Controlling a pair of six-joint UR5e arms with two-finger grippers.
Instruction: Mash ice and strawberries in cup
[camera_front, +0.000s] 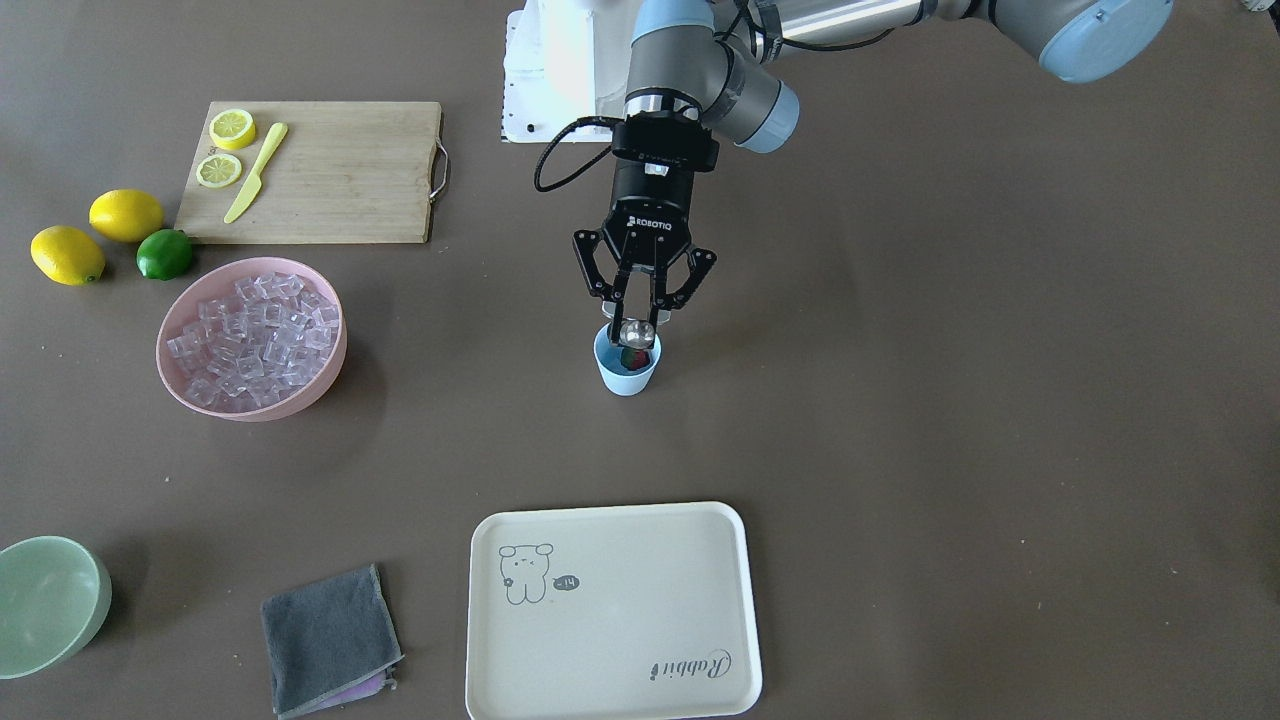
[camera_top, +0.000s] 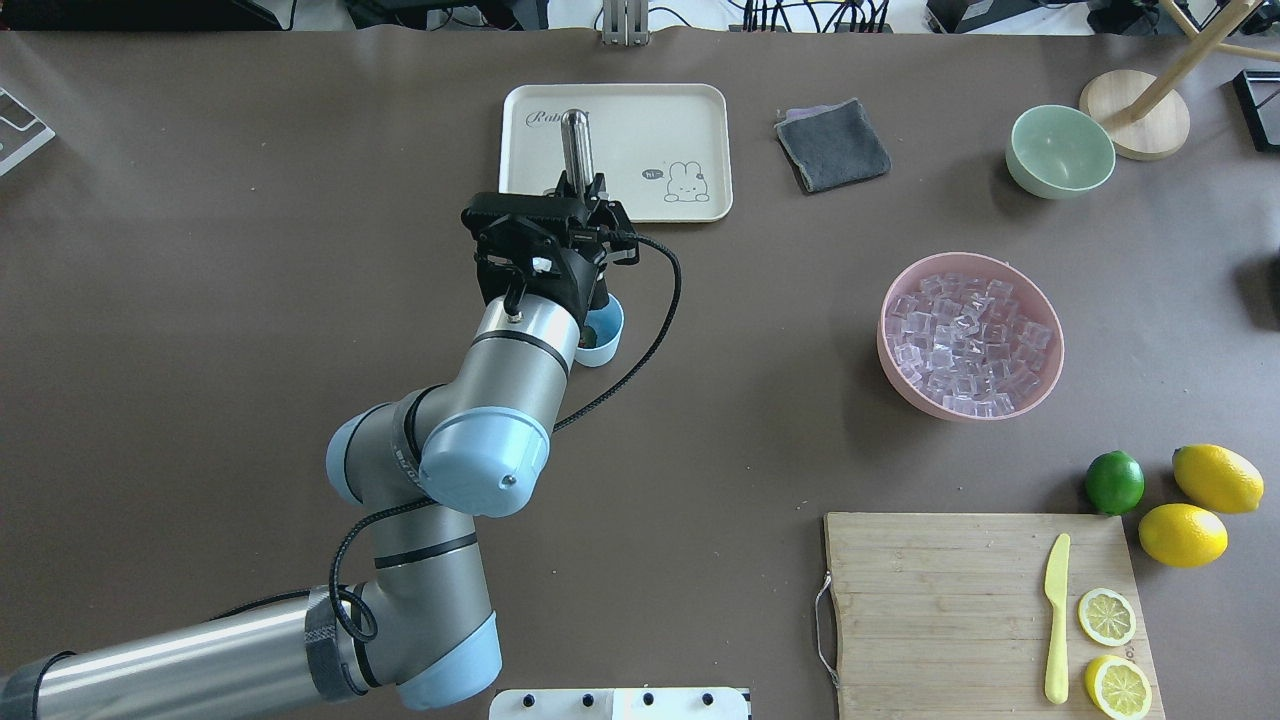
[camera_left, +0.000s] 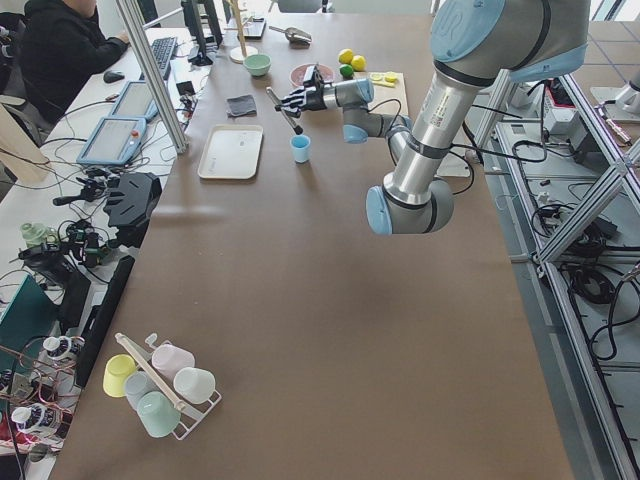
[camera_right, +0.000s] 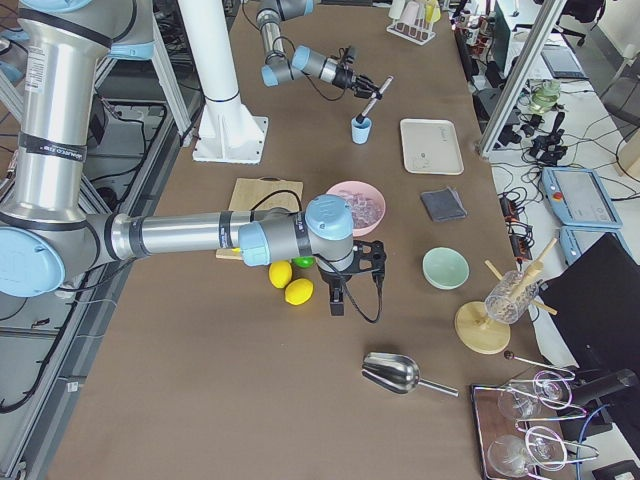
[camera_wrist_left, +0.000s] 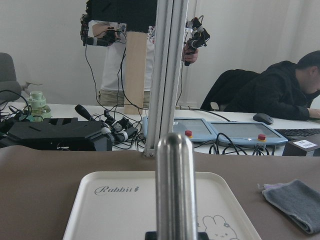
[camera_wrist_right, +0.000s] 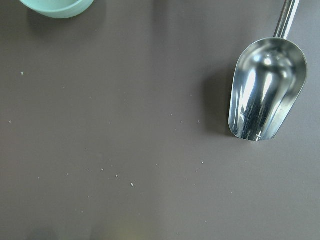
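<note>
Left gripper (camera_front: 635, 322): clenching a steel muddler (camera_top: 577, 140), just above the cup (camera_front: 626, 378)
Strawberry (camera_front: 632, 357): lying inside the cup
Ice (camera_front: 255, 338): sitting in a pink bowl (camera_front: 325, 380), well apart from the cup
Right gripper (camera_right: 337, 300): hanging far from the cup, open and empty

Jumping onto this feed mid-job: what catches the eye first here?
The left gripper stands out mid-table, shut on a tilted steel muddler whose lower end meets the mouth of the light-blue cup. Something red, likely the strawberry, lies inside the cup. Next comes the pink bowl, heaped with ice, on the robot's right side.
</note>
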